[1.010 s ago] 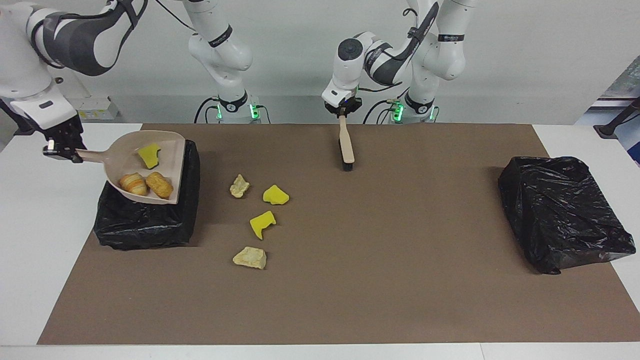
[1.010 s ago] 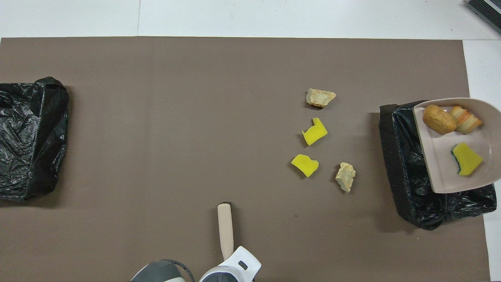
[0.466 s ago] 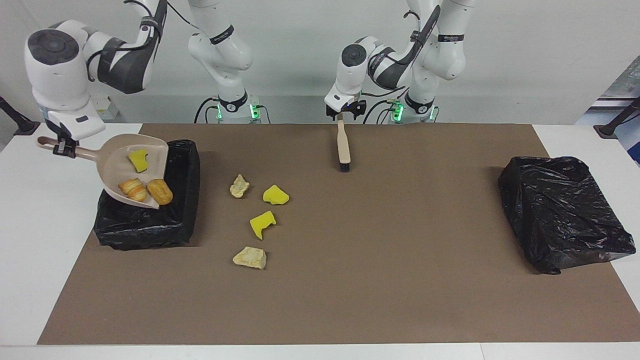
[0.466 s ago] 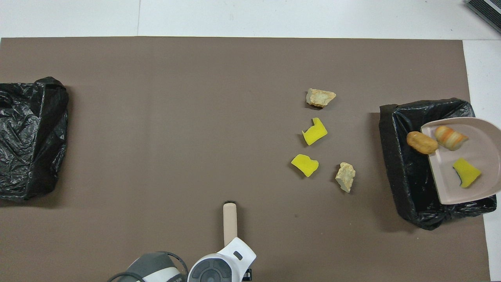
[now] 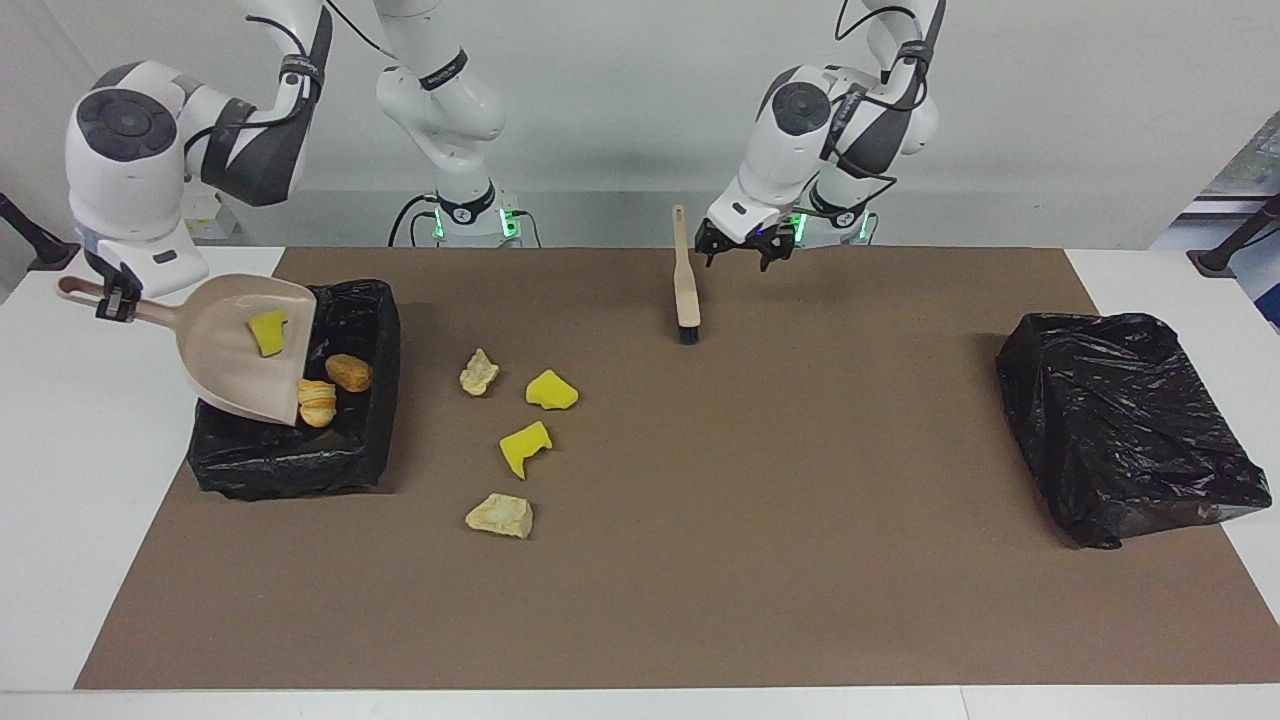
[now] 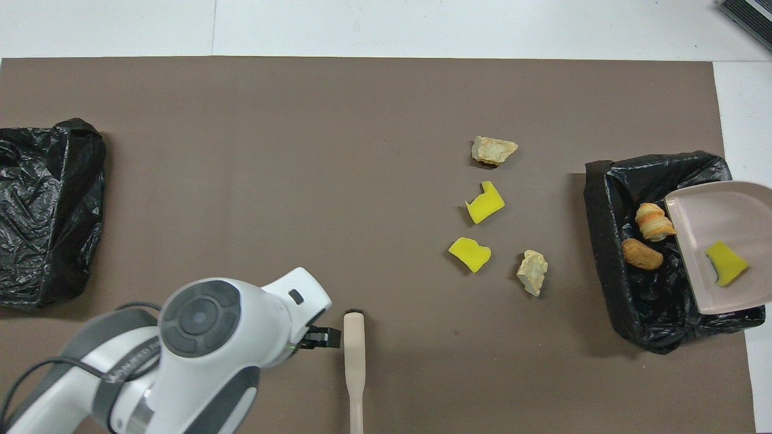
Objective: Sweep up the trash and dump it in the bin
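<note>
Covering most of the white desk [image 5: 60, 500], a brown mat [image 5: 760, 520] carries everything else. A closed black bag [image 5: 1125, 425] lies at the left arm's end. At the right arm's end sits the bin [image 5: 290, 455], lined with black plastic. Over it tilts the beige dustpan [image 5: 235, 355], its open edge dipping into the bin, its handle pinched in the right hand [image 5: 115, 300], whose fingers are pressed tight on it. One yellow wedge [image 5: 267, 332] lies in the pan; a striped bread roll [image 5: 317, 402] and a golden-brown chunk [image 5: 349, 372] lie in the bin just below the pan's lip. The brush [image 5: 685, 285] lies flat on the mat near the robots, bristles pointing away from them. The left hand [image 5: 738, 250] hangs beside its handle, apart from it, fingers spread and holding nothing. Between brush and bin, four pieces of trash rest on the mat: a tan lump [image 5: 479, 372], a yellow wedge [image 5: 551, 391] beside it, a notched yellow piece [image 5: 524, 447], and a pale chunk [image 5: 499, 515] farthest from the robots.
</note>
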